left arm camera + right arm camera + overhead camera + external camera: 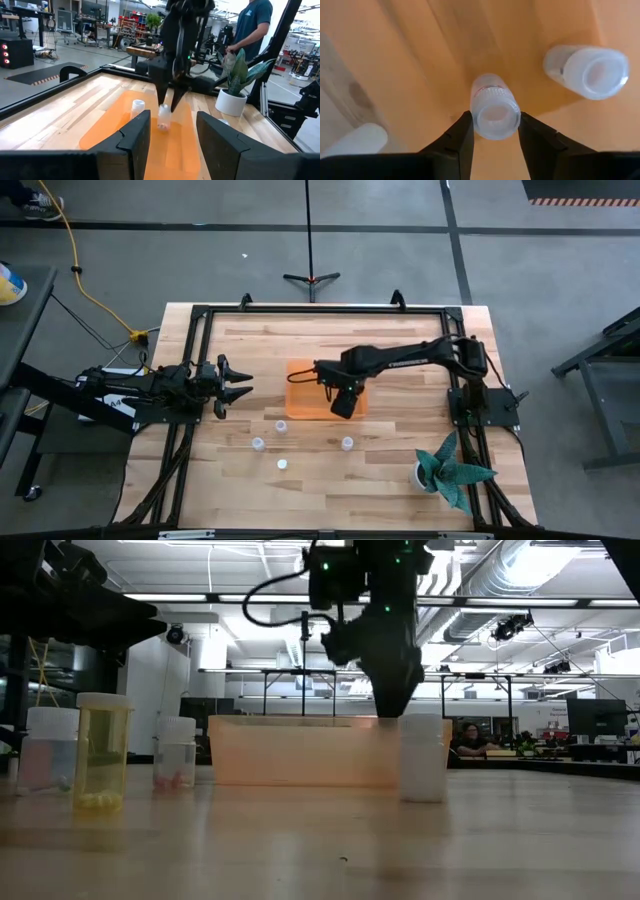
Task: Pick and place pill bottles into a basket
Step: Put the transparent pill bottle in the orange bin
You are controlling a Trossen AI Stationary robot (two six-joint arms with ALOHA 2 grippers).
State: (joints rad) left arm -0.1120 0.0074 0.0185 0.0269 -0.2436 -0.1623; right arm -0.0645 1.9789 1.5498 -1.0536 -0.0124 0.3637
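From above, the right gripper [342, 402] hangs over the orange basket [300, 402] with 4 bottles [258, 444] on the table near it, while the left gripper [238, 391] waits spread at the left edge; its wrist view shows the right fingers [461, 142] clamping a bottle [494, 114] above the basket floor, beside another bottle [587, 69].

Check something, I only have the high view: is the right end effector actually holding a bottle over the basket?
Observer: Yes. The right wrist view shows the right end effector shut on a bottle, cap toward the camera, above the basket floor.
Operator: Anything in the basket already? The arm blocks it for me.
Observer: One second bottle is inside, apart from the held one. In the left wrist view it stands upright.
Operator: Has the held one touched down?
Observer: Cannot tell from any view.
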